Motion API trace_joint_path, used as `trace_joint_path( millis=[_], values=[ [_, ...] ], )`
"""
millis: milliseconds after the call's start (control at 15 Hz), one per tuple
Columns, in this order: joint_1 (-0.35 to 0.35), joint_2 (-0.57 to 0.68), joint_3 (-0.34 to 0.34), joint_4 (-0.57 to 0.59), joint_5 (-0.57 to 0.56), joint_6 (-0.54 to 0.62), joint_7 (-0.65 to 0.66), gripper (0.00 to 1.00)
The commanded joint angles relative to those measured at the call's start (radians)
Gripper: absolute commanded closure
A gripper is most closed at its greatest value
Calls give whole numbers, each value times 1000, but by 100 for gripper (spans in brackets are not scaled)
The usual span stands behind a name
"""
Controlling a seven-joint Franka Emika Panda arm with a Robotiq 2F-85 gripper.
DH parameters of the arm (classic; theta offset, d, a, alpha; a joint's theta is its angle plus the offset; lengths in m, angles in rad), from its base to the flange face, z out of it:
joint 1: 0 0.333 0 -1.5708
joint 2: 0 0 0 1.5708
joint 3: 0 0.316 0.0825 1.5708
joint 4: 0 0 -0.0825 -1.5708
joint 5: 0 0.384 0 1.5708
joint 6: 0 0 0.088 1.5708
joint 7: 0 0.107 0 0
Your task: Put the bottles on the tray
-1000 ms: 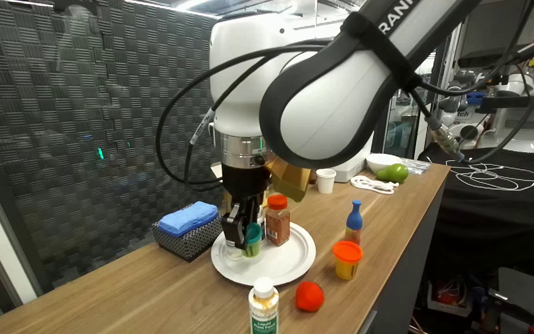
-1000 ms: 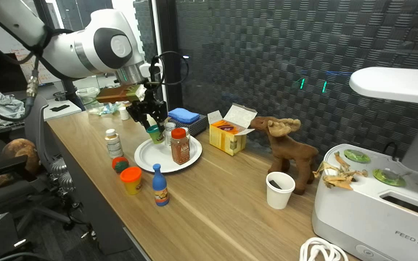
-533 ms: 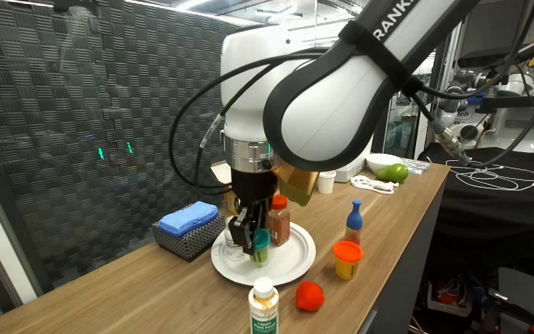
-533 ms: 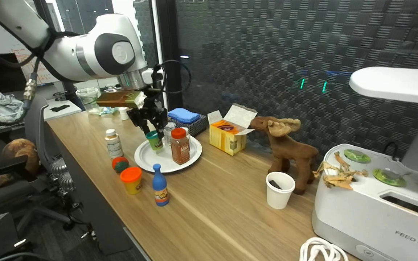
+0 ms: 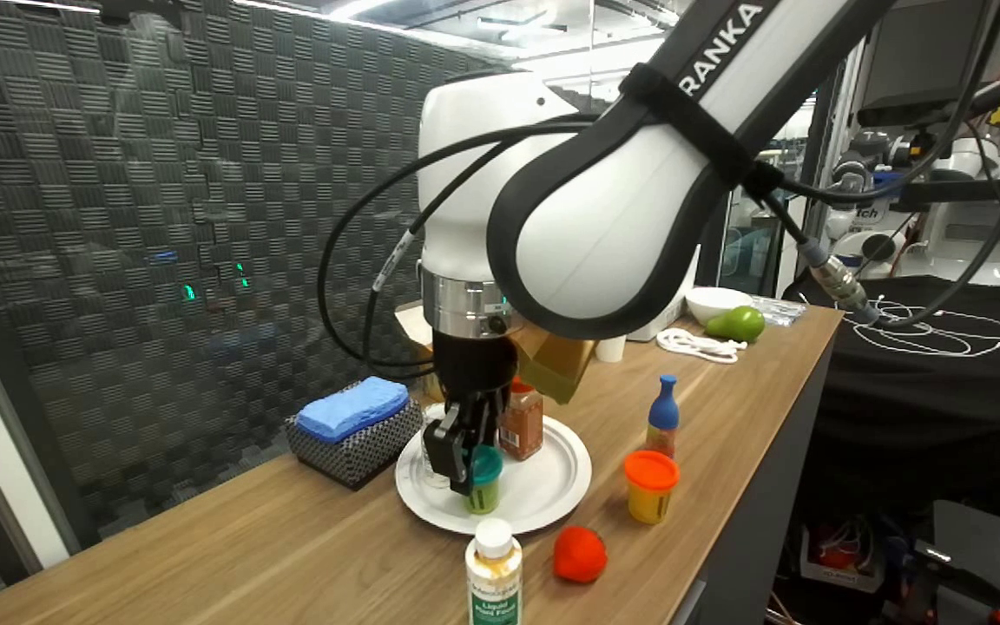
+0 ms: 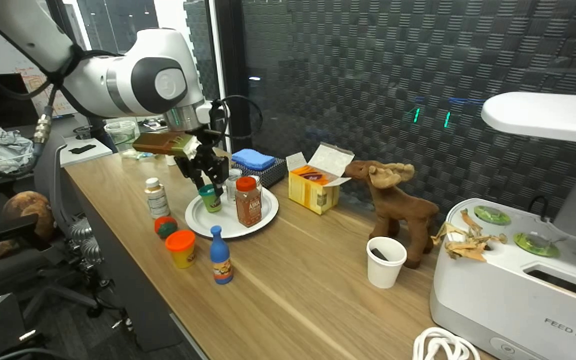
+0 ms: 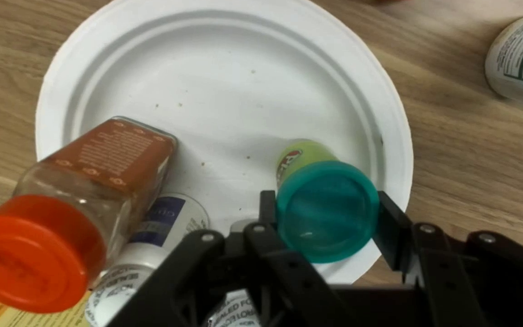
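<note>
My gripper [image 7: 327, 211] is shut on the green jar [image 7: 300, 156] by its teal lid, a finger on either side. The jar is above or on the white tray [image 7: 225, 91], near its rim; I cannot tell whether its base touches. Also standing on the tray are a spice jar [image 6: 249, 205] with a red-orange cap and a pale bottle [image 7: 166, 222], with another behind my fingers. Off the tray, in both exterior views, are a white-capped bottle [image 5: 495, 582], a yellow jar [image 6: 182, 252] with orange lid, and a blue bottle [image 6: 221, 257].
A red strawberry-like object [image 5: 580, 554] lies by the tray's near rim. A blue cloth [image 5: 352, 408] on a dark box sits close beside the tray. Further along are a yellow carton [image 6: 313, 192], a plush moose [image 6: 398, 215] and a paper cup [image 6: 385, 265].
My gripper has come down over the tray with the teal-lidded jar and shifted slightly. The other bottles have stayed in place.
</note>
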Motion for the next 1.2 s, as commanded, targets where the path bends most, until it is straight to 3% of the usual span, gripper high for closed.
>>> trace_joint_path(
  millis=[0, 67, 267, 1133],
  values=[
    [-7, -13, 6, -16, 11, 46, -14, 41],
    [-7, -17, 7, -20, 12, 46, -18, 21],
    [-2, -42, 2, -39, 5, 52, -5, 1],
    [-6, -329, 31, -225, 33, -21, 109, 0]
  ],
)
